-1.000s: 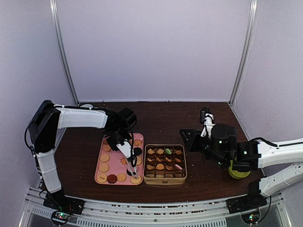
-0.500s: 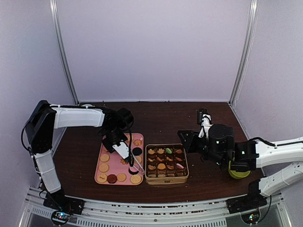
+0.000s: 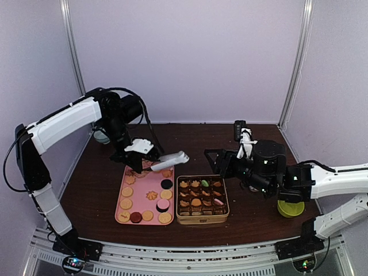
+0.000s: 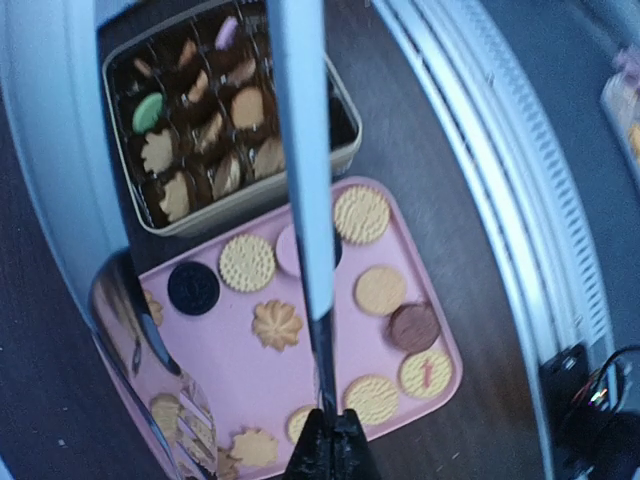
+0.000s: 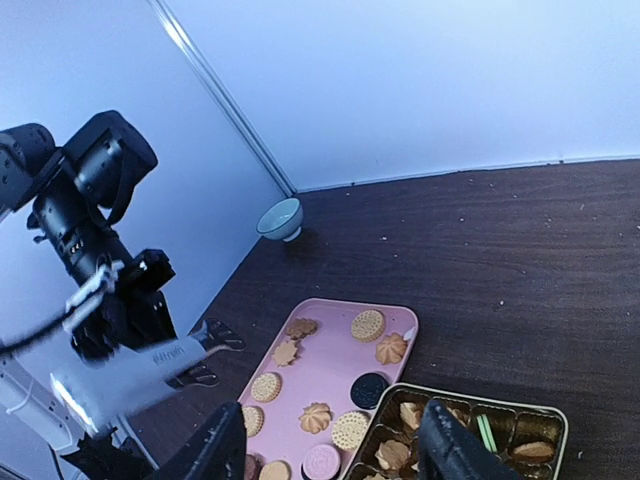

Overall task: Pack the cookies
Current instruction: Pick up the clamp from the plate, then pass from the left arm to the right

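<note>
From where I stood, a fair bit was hard to read. The handle end of the tongs (image 4: 305,180) ran off the top edge of the left wrist view, and in the right wrist view it was smeared to a pale blur, so I could not see the whole of it. A small bowl (image 5: 279,217) at the far left of the counter (image 3: 253,221) was partly hidden behind the left arm in the overhead view. A green object (image 3: 290,209) near the right arm was half covered by it, and I could not make out what it was.

The left end effector (image 4: 329,445) was clamped tight on the tip end of the tongs, whose handle reached out over the pink tray (image 4: 225,355) toward the tin (image 3: 200,221). The right end effector (image 5: 335,442) hung above the counter beyond the tin, its fingers (image 5: 225,445) well apart, holding and touching nothing.

The cookies (image 3: 126,191) lay in two places. Some were scattered on the pink tray, mostly tan rounds with a few dark ones and a pink one. The rest sat in the tin's compartments just to the tray's right, one of them green.
</note>
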Controlling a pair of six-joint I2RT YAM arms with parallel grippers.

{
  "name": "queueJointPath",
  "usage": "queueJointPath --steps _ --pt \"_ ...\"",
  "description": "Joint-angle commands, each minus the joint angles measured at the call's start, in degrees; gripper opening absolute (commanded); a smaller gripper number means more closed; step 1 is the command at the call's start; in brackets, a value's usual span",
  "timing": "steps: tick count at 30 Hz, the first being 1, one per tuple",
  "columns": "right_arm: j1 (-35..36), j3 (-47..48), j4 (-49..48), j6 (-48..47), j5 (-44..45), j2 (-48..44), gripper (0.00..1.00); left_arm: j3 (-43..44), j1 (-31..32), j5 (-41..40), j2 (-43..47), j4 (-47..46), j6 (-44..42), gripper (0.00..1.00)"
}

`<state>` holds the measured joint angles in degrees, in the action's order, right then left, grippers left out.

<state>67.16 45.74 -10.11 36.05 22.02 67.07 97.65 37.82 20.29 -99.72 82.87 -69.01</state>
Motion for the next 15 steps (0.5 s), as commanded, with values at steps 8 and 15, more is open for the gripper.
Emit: queueJointPath --steps 8,15 --pt "0.19 0.37 -13.21 -10.22 -18.69 0.45 0.75 5.71 -5.22 47.39 2.11 11.96 19.37 0.0" --pt "-1.41 8.49 -14.12 -11.45 -31.11 7.07 0.76 3.93 -4.93 54.35 2.17 11.96 21.45 0.0"
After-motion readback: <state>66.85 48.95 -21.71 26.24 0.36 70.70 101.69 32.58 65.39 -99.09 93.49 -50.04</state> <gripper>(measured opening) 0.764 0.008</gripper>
